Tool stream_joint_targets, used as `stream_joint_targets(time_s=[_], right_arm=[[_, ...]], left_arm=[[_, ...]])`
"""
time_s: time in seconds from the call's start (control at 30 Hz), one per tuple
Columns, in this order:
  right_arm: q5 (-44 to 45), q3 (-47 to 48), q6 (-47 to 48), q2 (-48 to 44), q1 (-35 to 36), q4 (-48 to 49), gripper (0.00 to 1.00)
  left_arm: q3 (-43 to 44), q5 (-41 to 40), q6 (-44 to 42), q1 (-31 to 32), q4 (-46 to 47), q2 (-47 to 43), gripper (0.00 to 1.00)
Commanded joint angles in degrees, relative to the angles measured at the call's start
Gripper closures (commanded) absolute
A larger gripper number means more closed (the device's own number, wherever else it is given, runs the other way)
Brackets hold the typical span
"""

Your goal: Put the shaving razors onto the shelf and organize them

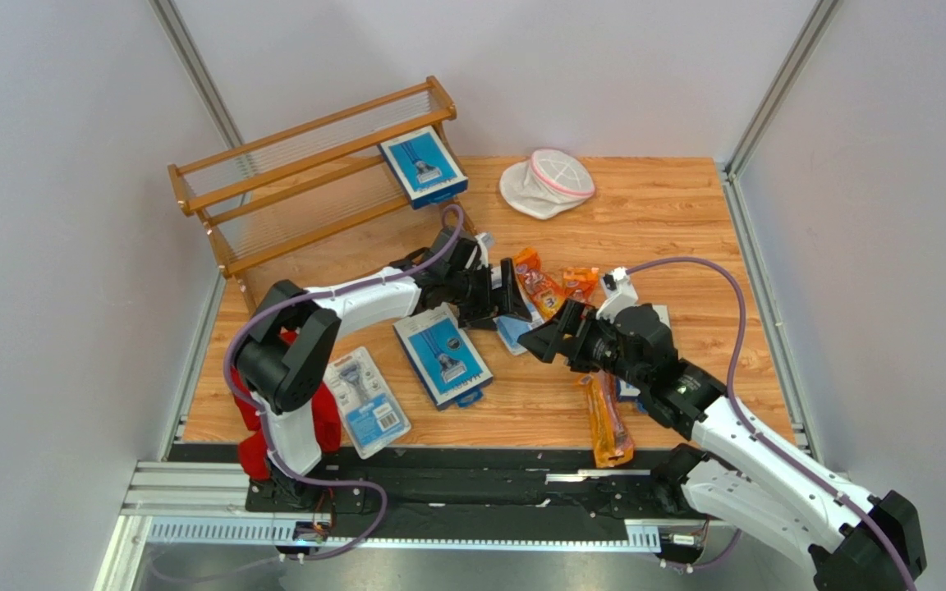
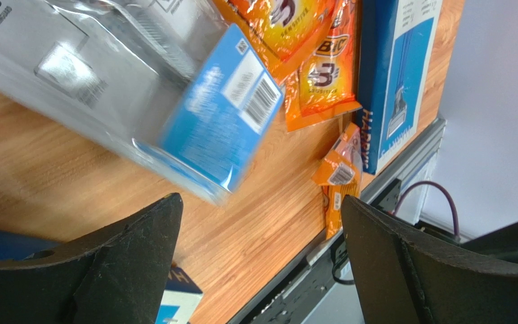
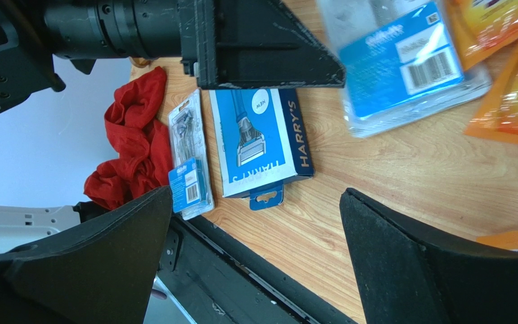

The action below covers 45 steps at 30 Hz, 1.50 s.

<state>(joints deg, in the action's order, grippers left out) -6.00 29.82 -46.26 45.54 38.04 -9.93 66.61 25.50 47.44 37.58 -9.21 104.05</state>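
Note:
The wooden shelf (image 1: 305, 185) stands at the back left, with one blue razor box (image 1: 423, 166) on its right end. My left gripper (image 1: 509, 296) (image 2: 262, 223) and right gripper (image 1: 548, 339) (image 3: 255, 229) are both open, tips facing each other over mid-table. Nothing sits between either pair of fingers. A clear blister pack with a blue label (image 1: 513, 335) (image 2: 221, 128) (image 3: 403, 61) lies just below and between them. Orange bags (image 1: 542, 286) (image 2: 322, 74) lie beside it, and another orange bag (image 1: 608, 421) is near the front edge. A second blue box (image 1: 442, 355) (image 3: 262, 142) and another blister pack (image 1: 367, 400) (image 3: 189, 155) lie front left.
A red cloth (image 1: 250, 431) (image 3: 130, 148) bunches at the left arm's base. A round white pouch (image 1: 548, 182) sits at the back. Another blue box (image 2: 393, 74) lies partly under the right arm, close to the table's black front rail (image 1: 466, 462).

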Motion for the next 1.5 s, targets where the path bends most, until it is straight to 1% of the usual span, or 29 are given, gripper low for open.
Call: stream_joint_targets(time_s=[0.0, 0.07, 0.1, 0.2, 0.23, 0.33, 0.43, 0.5, 0.53, 0.57, 0.63, 0.67, 0.7, 0.73, 0.77, 0.8, 0.83, 0.9, 0.93, 0.97, 1.03, 1.1, 1.13, 1.17, 1.2, 1.27, 1.33, 1.47], right_arm=[[0.82, -0.64, -1.02, -1.15, -0.16, 3.78, 0.01], [0.64, -0.82, -0.94, -1.15, -0.16, 3.87, 0.01], [0.46, -0.73, -0.85, -1.07, -0.25, 3.96, 0.00], [0.29, -0.73, -0.85, -0.89, -0.16, 4.40, 0.00], [0.11, -0.73, -0.85, -0.80, -0.16, 4.48, 0.00], [-0.06, -0.82, -0.85, -0.63, -0.16, 4.66, 0.00], [-0.24, -0.73, -0.85, -0.36, -0.16, 5.10, 0.00], [-0.33, -0.47, -0.59, 0.69, -0.25, 5.45, 0.00], [-0.68, 0.05, -0.41, 1.47, -0.16, 5.80, 0.00], [-1.03, 0.49, -0.15, 2.27, -0.25, 6.24, 0.01], [-2.17, 2.50, 0.64, 6.13, -0.25, 6.51, 0.01], [-2.87, 3.30, 0.91, 7.79, -0.25, 7.38, 0.01], [-3.92, 4.36, 1.34, 12.16, -0.16, 7.99, 0.01], [-6.37, 5.41, 2.04, 14.38, -0.16, 8.44, 0.02], [-7.70, 8.29, 2.66, 17.10, -0.16, 8.79, 0.02], [-8.93, 9.71, 3.01, 19.56, -0.16, 8.79, 0.02], [-11.38, 11.12, 3.54, 24.63, -0.16, 8.79, 0.03], [-13.24, 15.16, 4.42, 29.15, -0.07, 9.49, 0.03], [-14.55, 16.39, 4.69, 33.26, -0.07, 9.49, 0.04], [-14.91, 17.36, 4.95, 34.86, -0.07, 9.49, 0.05], [-15.53, 19.04, 4.78, 37.42, 0.01, 12.12, 0.07], [-15.45, 19.74, 4.42, 39.97, 0.01, 14.15, 0.07], [-15.10, 20.88, 4.60, 40.94, 0.01, 14.07, 0.07], [-14.92, 21.50, 4.95, 42.69, 0.01, 13.37, 0.07], [-14.83, 21.94, 4.86, 43.57, -0.07, 13.45, 0.07], [-15.44, 22.82, 4.69, 45.42, 0.01, 12.92, 0.07], [-16.23, 23.35, 3.99, 47.62, 0.01, 12.75, 0.07], [-17.11, 23.96, 2.76, 50.35, -0.07, 12.57, 0.08]], left_arm=[[4.05, -2.55, -0.33, 0.21, -7.10, -0.33, 0.04], [4.58, -4.05, -2.35, 0.12, -10.55, -2.00, 0.04], [4.84, -4.57, -2.87, 0.12, -14.39, -2.79, 0.03], [4.85, -7.65, -5.34, 0.12, -19.94, -7.09, 0.02], [4.93, -9.74, -6.30, 0.21, -21.10, -9.98, 0.02], [6.07, -13.70, -8.14, 0.12, -25.49, -14.47, 0.01], [8.01, -16.69, -10.26, 0.12, -30.94, -16.68, 0.01], [5.48, -17.23, -10.27, 0.03, -30.96, -18.96, 0.01], [3.90, -17.67, -10.18, 0.03, -30.43, -22.02, 0.01], [0.57, -17.93, -10.00, -0.23, -29.99, -23.87, 0.01], [-2.96, -18.03, -8.95, -1.72, -29.81, -29.04, 0.01], [-6.80, -17.85, -8.51, -2.42, -29.81, -30.73, 0.01], [-8.76, -17.50, -7.55, -4.08, -29.64, -32.49, 0.01], [-10.78, -16.37, -7.02, -4.88, -29.29, -35.90, 0.01], [-14.63, -15.75, -6.49, -5.58, -28.67, -37.50, 0.01], [-16.41, -15.57, -5.18, -6.29, -27.71, -39.08, 0.01], [-18.08, -15.30, -4.64, -6.47, -27.09, -41.45, 0.01], [-22.04, -16.00, -2.37, -6.73, -26.91, -43.13, 0.02], [-23.27, -16.79, -1.40, -6.73, -26.74, -44.36, 0.02], [-26.24, -16.71, -0.52, -6.73, -25.95, -44.98, 0.02], [-29.07, -16.45, 2.56, -7.00, -22.53, -45.86, 0.02], [-33.20, -15.66, 5.19, -7.78, -18.59, -45.87, 0.02], [-34.78, -13.65, 5.99, -8.14, -16.12, -45.78, 0.02], [-38.27, -12.59, 6.87, -8.31, -13.05, -45.78, 0.02], [-39.79, -11.45, 8.36, -8.84, -7.11, -45.69, 0.02], [-42.34, -10.47, 9.42, -9.10, -3.28, -44.99, 0.02], [-43.31, -9.86, 10.21, -9.37, 1.55, -43.24, 0.02], [-43.76, -9.59, 12.14, -9.63, 7.17, -38.58, 0.02]])
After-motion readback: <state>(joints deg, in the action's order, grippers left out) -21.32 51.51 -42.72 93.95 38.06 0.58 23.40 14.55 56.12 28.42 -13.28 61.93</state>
